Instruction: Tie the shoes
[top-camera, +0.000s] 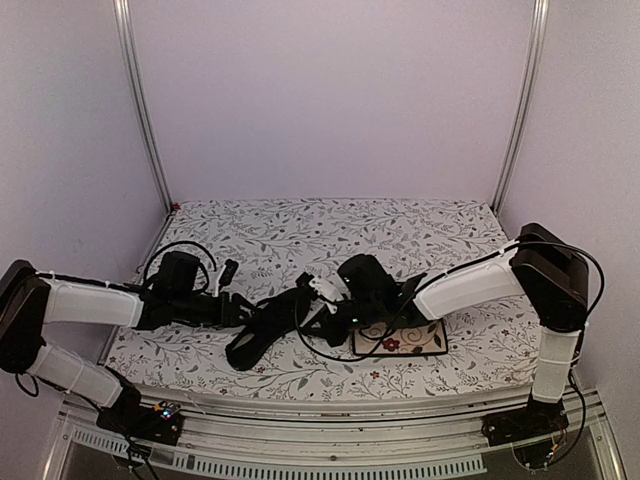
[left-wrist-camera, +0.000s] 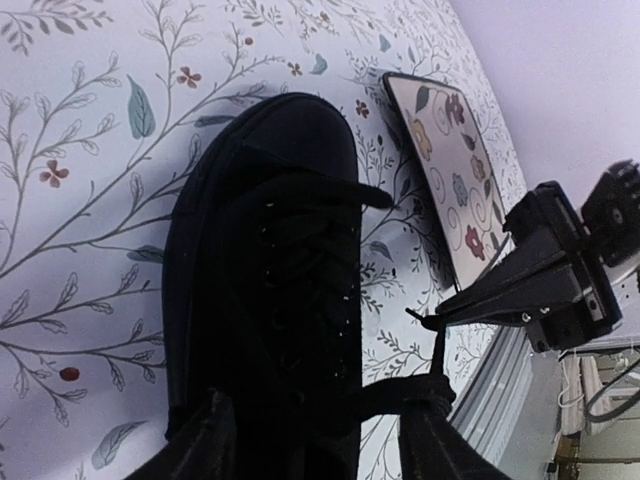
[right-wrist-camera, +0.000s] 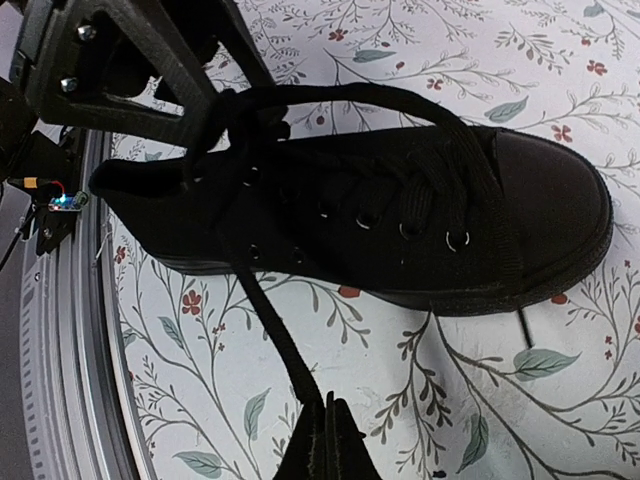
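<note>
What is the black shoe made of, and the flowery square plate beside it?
The shoe looks like matte black canvas, dull and cloth-like, with shiny metal eyelets. The plate seems glazed ceramic or hard plastic: smooth printed face, thin dark rim; I cannot tell which.

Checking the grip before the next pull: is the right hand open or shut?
Shut. The right hand has its fingers pressed together on a lace that runs straight to the shoe.
</note>
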